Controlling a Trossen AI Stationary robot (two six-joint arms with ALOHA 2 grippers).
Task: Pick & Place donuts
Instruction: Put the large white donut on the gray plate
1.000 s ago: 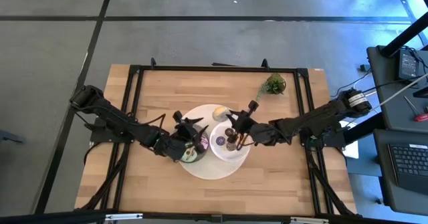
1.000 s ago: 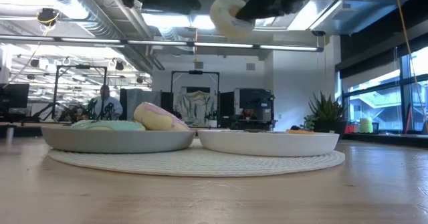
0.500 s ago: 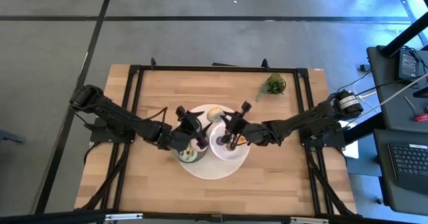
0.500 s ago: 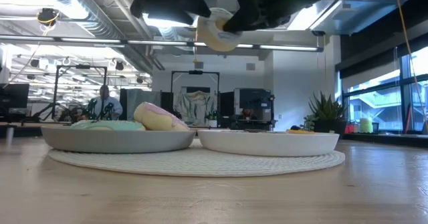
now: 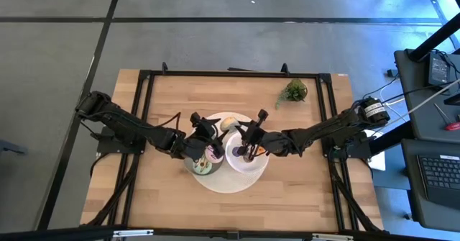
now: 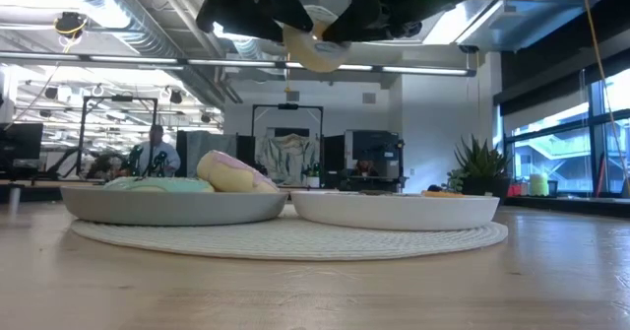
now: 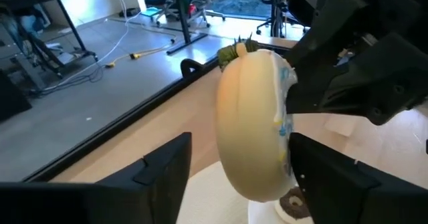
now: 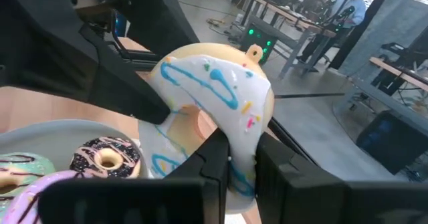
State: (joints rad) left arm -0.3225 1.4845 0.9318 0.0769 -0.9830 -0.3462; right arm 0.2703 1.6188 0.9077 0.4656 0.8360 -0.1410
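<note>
**Cream donut held in the air between the two arms, above the plates at the middle of the bench**

The right gripper [image 8: 231,160] pinches the cream-iced toy ring donut with blue and pink squiggles [image 8: 214,110] by its rim, well above the round woven mat [image 6: 295,239]. The left gripper [image 7: 231,167] has its fingers spread either side of the same donut, not pressing it, so this looks like a handover not yet closed. In the grey round plate [image 6: 172,208] on the mat's left half lie a green-iced donut [image 6: 157,184] and a pink-iced one [image 6: 233,171]; a chocolate sprinkled donut [image 8: 107,156] also shows in a plate. The white round plate [image 6: 394,210] holds small pieces too low to count. Judging by this, several donuts are placed and the cream one remains.
</note>
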